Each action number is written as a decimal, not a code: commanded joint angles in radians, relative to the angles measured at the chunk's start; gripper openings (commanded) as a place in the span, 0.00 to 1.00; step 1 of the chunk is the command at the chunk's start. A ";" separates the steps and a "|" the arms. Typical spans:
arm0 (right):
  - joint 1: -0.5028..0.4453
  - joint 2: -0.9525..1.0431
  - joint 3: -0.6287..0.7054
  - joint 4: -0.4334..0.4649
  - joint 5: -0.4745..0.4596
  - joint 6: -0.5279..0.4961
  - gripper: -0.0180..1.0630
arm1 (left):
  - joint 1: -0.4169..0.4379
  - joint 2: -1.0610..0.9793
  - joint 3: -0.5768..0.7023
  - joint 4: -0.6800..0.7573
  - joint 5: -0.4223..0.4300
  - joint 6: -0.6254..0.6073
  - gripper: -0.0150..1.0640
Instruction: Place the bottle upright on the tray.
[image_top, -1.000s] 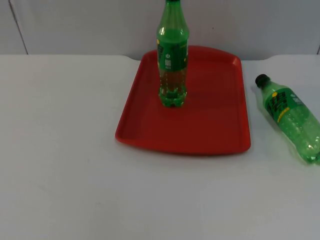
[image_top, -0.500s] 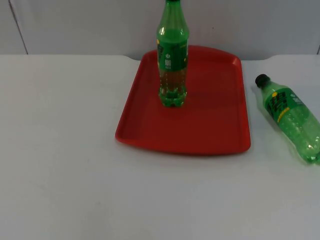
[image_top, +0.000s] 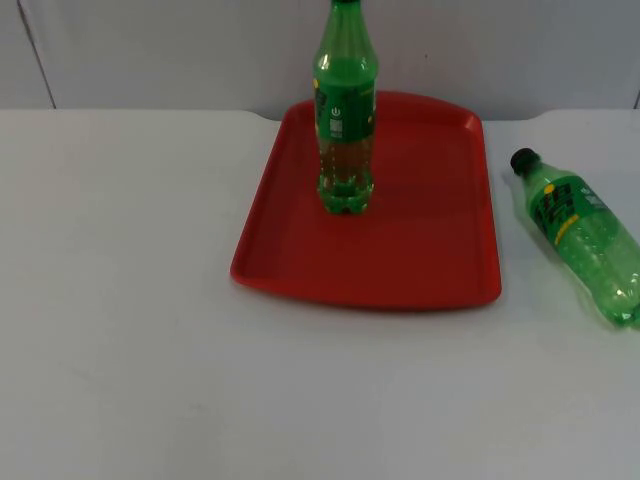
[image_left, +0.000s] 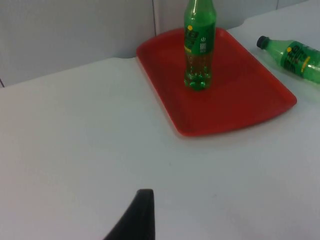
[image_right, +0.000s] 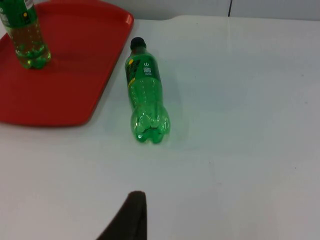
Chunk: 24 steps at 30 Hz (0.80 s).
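A red tray lies at the table's middle back. One green bottle stands upright on its far left part. A second green bottle with a black cap lies on its side on the table, right of the tray and apart from it, cap toward the wall. The left wrist view shows the tray, the standing bottle and the lying bottle. My left gripper waits over bare table, well short of the tray. My right gripper hovers a little in front of the base of the lying bottle, touching nothing.
The grey partition wall closes the table's far edge just behind the tray. White table top stretches to the left of the tray and in front of it.
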 joint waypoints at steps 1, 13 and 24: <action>-0.004 -0.004 0.001 0.000 -0.001 -0.009 0.99 | -0.002 -0.004 0.005 0.001 -0.002 0.003 0.99; -0.004 -0.004 0.001 0.000 -0.001 -0.009 0.99 | -0.002 -0.004 0.106 0.036 -0.013 0.003 0.99; -0.004 -0.004 0.001 0.000 -0.001 -0.009 0.99 | -0.002 -0.004 0.108 0.056 -0.022 -0.008 0.99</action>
